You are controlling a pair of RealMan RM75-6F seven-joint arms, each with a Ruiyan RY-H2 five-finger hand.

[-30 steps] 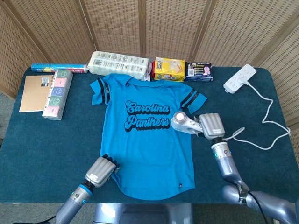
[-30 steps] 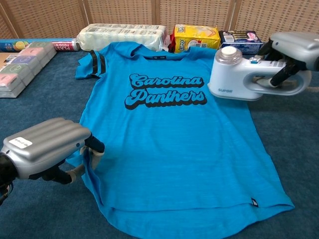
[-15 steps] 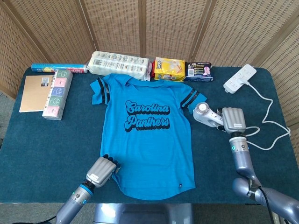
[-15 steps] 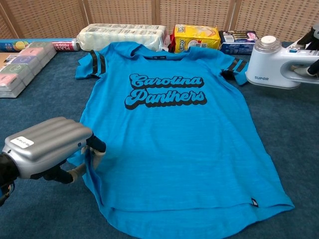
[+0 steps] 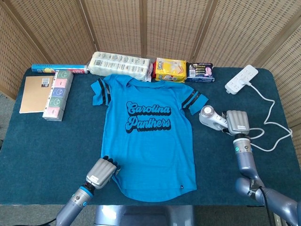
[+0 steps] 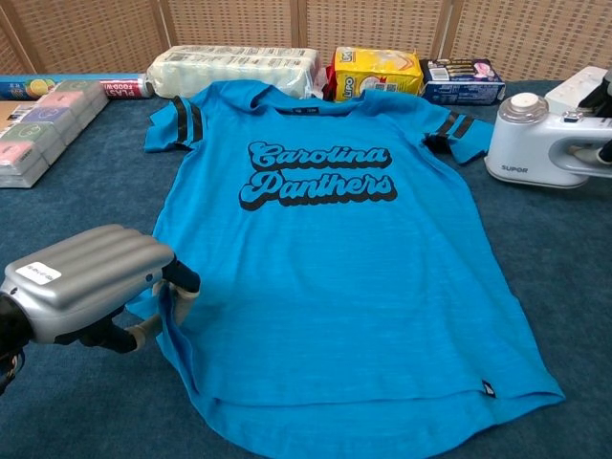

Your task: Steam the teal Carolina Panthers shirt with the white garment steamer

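The teal Carolina Panthers shirt (image 5: 148, 136) (image 6: 325, 268) lies flat on the dark blue table, collar toward the back. My left hand (image 5: 101, 173) (image 6: 86, 287) pinches the shirt's lower left hem. The white garment steamer (image 5: 211, 118) (image 6: 535, 148) sits low at the table, just right of the shirt's right sleeve and off the fabric. My right hand (image 5: 236, 123) grips its handle; in the chest view only a dark sliver of that hand shows at the right edge.
At the back are a paper-towel pack (image 5: 120, 65), a yellow bag (image 5: 170, 69) and a dark box (image 5: 200, 72). A box stack (image 5: 57, 94), a brown notebook (image 5: 35, 93) and a blue tube (image 5: 56, 69) sit left. A power strip (image 5: 241, 79) and cord (image 5: 273, 117) lie right.
My right hand carried the steamer from over the shirt's right chest rightward, off the shirt, and lowered it beside the right sleeve. The left hand has kept its hold on the hem.
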